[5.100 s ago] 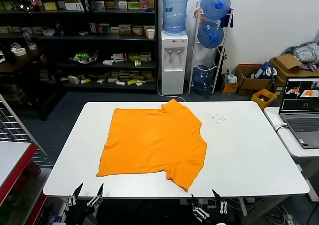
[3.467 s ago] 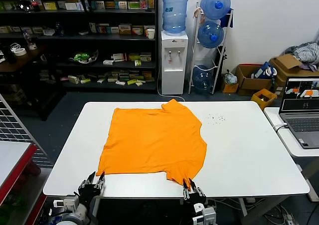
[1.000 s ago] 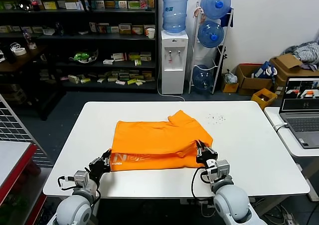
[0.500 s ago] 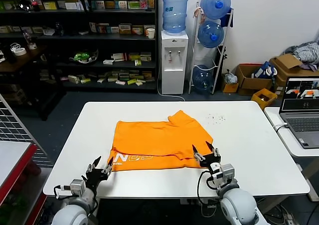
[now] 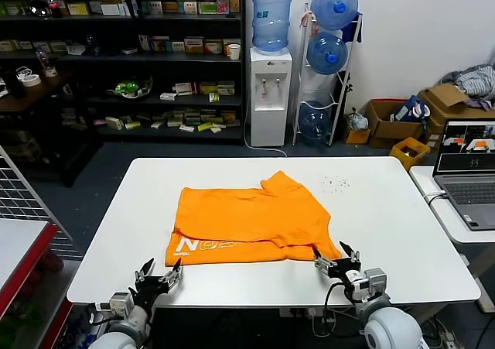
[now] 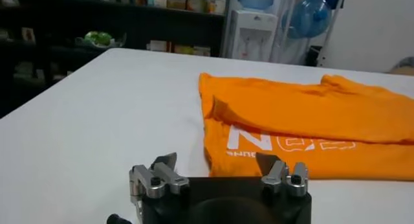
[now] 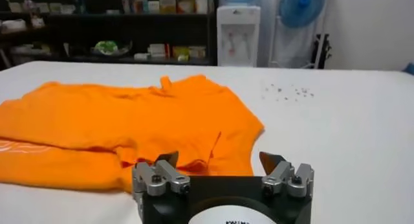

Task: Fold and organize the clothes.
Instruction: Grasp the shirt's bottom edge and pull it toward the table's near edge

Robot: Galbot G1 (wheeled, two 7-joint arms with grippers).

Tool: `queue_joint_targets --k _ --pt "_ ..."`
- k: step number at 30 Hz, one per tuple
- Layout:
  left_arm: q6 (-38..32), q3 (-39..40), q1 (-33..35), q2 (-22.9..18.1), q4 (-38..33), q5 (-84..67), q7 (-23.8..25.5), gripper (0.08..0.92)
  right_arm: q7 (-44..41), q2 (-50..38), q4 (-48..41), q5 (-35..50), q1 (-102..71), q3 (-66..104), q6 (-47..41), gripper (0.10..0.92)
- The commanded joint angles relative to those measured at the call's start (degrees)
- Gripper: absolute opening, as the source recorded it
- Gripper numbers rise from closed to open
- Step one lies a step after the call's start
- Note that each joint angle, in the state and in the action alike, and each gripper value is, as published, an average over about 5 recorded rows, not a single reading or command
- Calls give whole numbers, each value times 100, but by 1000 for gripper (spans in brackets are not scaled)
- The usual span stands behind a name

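The orange T-shirt (image 5: 251, 219) lies in the middle of the white table (image 5: 402, 225). Its near part is folded back over itself, so white lettering (image 5: 204, 245) shows along the near left edge. My left gripper (image 5: 158, 275) hovers open near the table's front edge, just short of the shirt's near left corner, holding nothing. My right gripper (image 5: 334, 262) is open too, just off the near right corner. The left wrist view has the shirt (image 6: 304, 112) and lettering (image 6: 284, 140) beyond the open left gripper (image 6: 218, 162). In the right wrist view the shirt (image 7: 129, 125) lies past the open right gripper (image 7: 220, 157).
Small dark specks (image 5: 334, 183) dot the table behind the shirt. A laptop (image 5: 468, 171) sits on a side table at the right. Behind the table stand a water dispenser (image 5: 270, 94), dark shelves (image 5: 116, 63) and cardboard boxes (image 5: 441, 101). A wire rack (image 5: 27, 202) is on the left.
Both grippers opened, let go of the folded-over edge and drew back toward the table's front edge. The shirt stays folded with its lettering up.
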Motion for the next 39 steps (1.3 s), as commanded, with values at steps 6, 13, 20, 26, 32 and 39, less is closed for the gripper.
queue_joint_targets --k 6,13,20,26,32,39 --pt "-5 29 -288 28 149 -101 25 823 130 25 -194 423 94 92 -313 823" --pt "115 118 -254 92 20 -186 -19 821 147 56 -241 419 162 41 -357 822" --pt "174 186 -290 127 135 -183 -44 685 156 111 -289 462 271 -50 -433 708" --pt "176 195 -274 139 122 -178 -41 529 160 112 -272 443 278 -72 -399 535" --pt "169 216 -263 126 135 -164 -41 339 172 93 -212 446 225 -54 -385 361" --pt "145 207 -244 123 70 -162 -80 140 187 76 -84 475 141 -9 -201 167"
